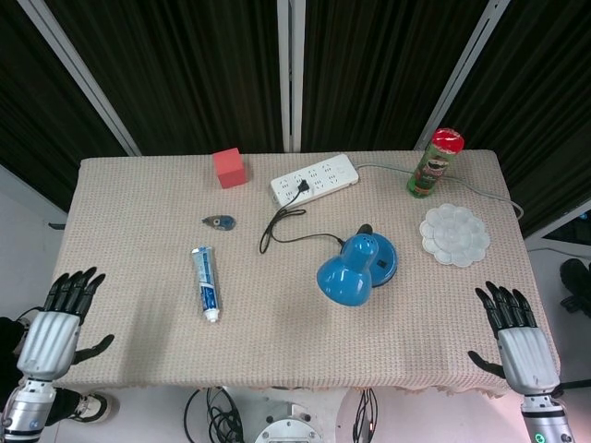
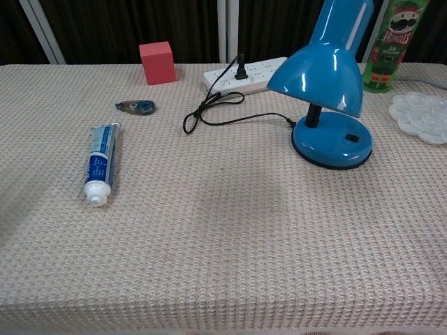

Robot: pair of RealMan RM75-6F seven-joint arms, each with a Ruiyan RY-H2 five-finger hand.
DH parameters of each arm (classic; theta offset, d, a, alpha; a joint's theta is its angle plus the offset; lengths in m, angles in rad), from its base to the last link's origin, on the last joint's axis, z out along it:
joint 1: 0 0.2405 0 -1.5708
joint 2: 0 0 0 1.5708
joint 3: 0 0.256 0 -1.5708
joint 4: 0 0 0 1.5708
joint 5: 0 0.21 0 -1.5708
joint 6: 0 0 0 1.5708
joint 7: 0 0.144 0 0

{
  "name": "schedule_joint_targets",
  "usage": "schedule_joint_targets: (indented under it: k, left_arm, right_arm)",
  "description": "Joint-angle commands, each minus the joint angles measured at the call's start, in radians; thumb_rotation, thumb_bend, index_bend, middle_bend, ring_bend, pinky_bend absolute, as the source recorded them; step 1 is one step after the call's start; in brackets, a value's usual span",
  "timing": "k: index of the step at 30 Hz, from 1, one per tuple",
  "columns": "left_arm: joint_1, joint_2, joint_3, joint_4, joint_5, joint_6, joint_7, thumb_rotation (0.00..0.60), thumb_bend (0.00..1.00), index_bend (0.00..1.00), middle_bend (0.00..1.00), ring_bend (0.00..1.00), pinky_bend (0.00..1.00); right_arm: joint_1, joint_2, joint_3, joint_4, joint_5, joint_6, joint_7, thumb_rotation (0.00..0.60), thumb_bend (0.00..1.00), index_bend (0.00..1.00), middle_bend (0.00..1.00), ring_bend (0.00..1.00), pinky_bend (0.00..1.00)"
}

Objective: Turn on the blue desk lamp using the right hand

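The blue desk lamp [image 1: 358, 267] stands right of the table's middle, shade tilted toward the near side. In the chest view the blue desk lamp [image 2: 323, 73] shows a round base with a small dark switch [image 2: 352, 137]. Its black cord [image 1: 282, 230] runs to a white power strip [image 1: 315, 178]. My right hand [image 1: 515, 337] hovers at the table's near right corner, fingers spread, holding nothing, well clear of the lamp. My left hand [image 1: 57, 320] is off the near left edge, also spread and empty. Neither hand shows in the chest view.
A toothpaste tube [image 1: 207, 282] lies left of centre, with a small tape dispenser [image 1: 219, 221] and a red cube [image 1: 230, 168] behind it. A green can [image 1: 435, 162] and a white paint palette [image 1: 454, 234] sit at the right rear.
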Motion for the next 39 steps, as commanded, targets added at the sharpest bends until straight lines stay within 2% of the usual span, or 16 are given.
schedule_joint_targets:
  k: [1, 2, 3, 5, 6, 7, 8, 9, 12, 14, 16, 19, 22, 33, 39]
  left_arm:
    - [-0.001, -0.001, -0.001, -0.002, 0.002, 0.000, 0.005, 0.600, 0.14, 0.00, 0.00, 0.00, 0.00]
    - [-0.002, -0.002, 0.000, -0.004, 0.002, -0.001, 0.007, 0.600, 0.14, 0.00, 0.00, 0.00, 0.00]
    - [-0.002, -0.003, 0.000, -0.005, 0.002, -0.003, 0.011, 0.600, 0.14, 0.00, 0.00, 0.00, 0.00]
    - [-0.002, -0.005, 0.003, -0.006, 0.002, -0.006, 0.018, 0.600, 0.14, 0.00, 0.00, 0.00, 0.00]
    - [-0.002, -0.007, 0.004, -0.006, 0.003, -0.008, 0.023, 0.600, 0.14, 0.00, 0.00, 0.00, 0.00]
    - [-0.002, -0.008, 0.005, -0.007, 0.003, -0.008, 0.026, 0.600, 0.14, 0.00, 0.00, 0.00, 0.00]
    - [-0.002, -0.009, 0.005, -0.007, 0.004, -0.008, 0.029, 0.600, 0.14, 0.00, 0.00, 0.00, 0.00]
    - [-0.002, -0.010, 0.006, -0.008, 0.005, -0.008, 0.033, 0.600, 0.14, 0.00, 0.00, 0.00, 0.00]
    - [-0.002, -0.011, 0.006, -0.010, 0.004, -0.008, 0.037, 0.600, 0.15, 0.00, 0.00, 0.00, 0.00]
    - [-0.003, -0.011, 0.005, -0.010, 0.003, -0.009, 0.037, 0.600, 0.14, 0.00, 0.00, 0.00, 0.00]
    - [-0.003, -0.011, 0.006, -0.009, 0.004, -0.010, 0.036, 0.600, 0.14, 0.00, 0.00, 0.00, 0.00]
    - [-0.003, -0.010, 0.007, -0.008, 0.006, -0.008, 0.034, 0.600, 0.14, 0.00, 0.00, 0.00, 0.00]
    - [-0.001, -0.009, 0.007, -0.008, 0.009, -0.003, 0.029, 0.600, 0.15, 0.00, 0.00, 0.00, 0.00]
    - [0.000, -0.008, 0.008, -0.006, 0.006, -0.002, 0.026, 0.600, 0.14, 0.00, 0.00, 0.00, 0.00]
    - [0.001, -0.010, 0.009, -0.008, 0.004, -0.005, 0.032, 0.600, 0.14, 0.00, 0.00, 0.00, 0.00]
  right_arm:
    - [0.013, 0.005, 0.003, -0.008, 0.012, -0.024, -0.006, 0.600, 0.02, 0.00, 0.02, 0.01, 0.00]
    - [0.018, 0.007, 0.005, -0.010, 0.015, -0.031, -0.009, 0.600, 0.02, 0.00, 0.04, 0.02, 0.02]
    - [0.024, 0.010, 0.007, -0.014, 0.019, -0.040, -0.014, 0.600, 0.02, 0.00, 0.12, 0.09, 0.08]
    - [0.037, 0.018, 0.013, -0.024, 0.032, -0.063, -0.025, 0.600, 0.03, 0.00, 0.42, 0.35, 0.29]
    - [0.048, 0.030, 0.010, -0.043, 0.052, -0.098, -0.023, 0.600, 0.03, 0.00, 0.61, 0.54, 0.44]
    - [0.058, 0.039, 0.011, -0.053, 0.061, -0.119, -0.029, 0.600, 0.03, 0.00, 0.74, 0.68, 0.55]
    - [0.067, 0.045, 0.014, -0.058, 0.069, -0.135, -0.042, 0.600, 0.03, 0.00, 0.83, 0.77, 0.64]
    - [0.078, 0.047, 0.018, -0.064, 0.078, -0.152, -0.061, 0.600, 0.03, 0.00, 0.86, 0.82, 0.70]
    - [0.105, 0.042, 0.032, -0.082, 0.105, -0.192, -0.095, 0.600, 0.03, 0.00, 0.92, 0.87, 0.77]
    - [0.127, 0.036, 0.045, -0.087, 0.125, -0.220, -0.119, 0.600, 0.07, 0.00, 0.93, 0.88, 0.79]
    - [0.157, 0.025, 0.063, -0.092, 0.152, -0.257, -0.154, 0.600, 0.17, 0.00, 0.94, 0.89, 0.79]
    - [0.206, 0.009, 0.089, -0.105, 0.205, -0.322, -0.196, 0.600, 0.37, 0.00, 0.94, 0.89, 0.79]
    - [0.266, -0.006, 0.119, -0.105, 0.299, -0.416, -0.228, 0.600, 0.48, 0.00, 0.94, 0.89, 0.79]
    - [0.421, -0.111, 0.162, -0.045, 0.576, -0.560, -0.406, 0.600, 0.46, 0.00, 0.94, 0.89, 0.79]
    - [0.484, -0.148, 0.156, -0.026, 0.663, -0.589, -0.454, 0.600, 0.47, 0.00, 0.94, 0.88, 0.79]
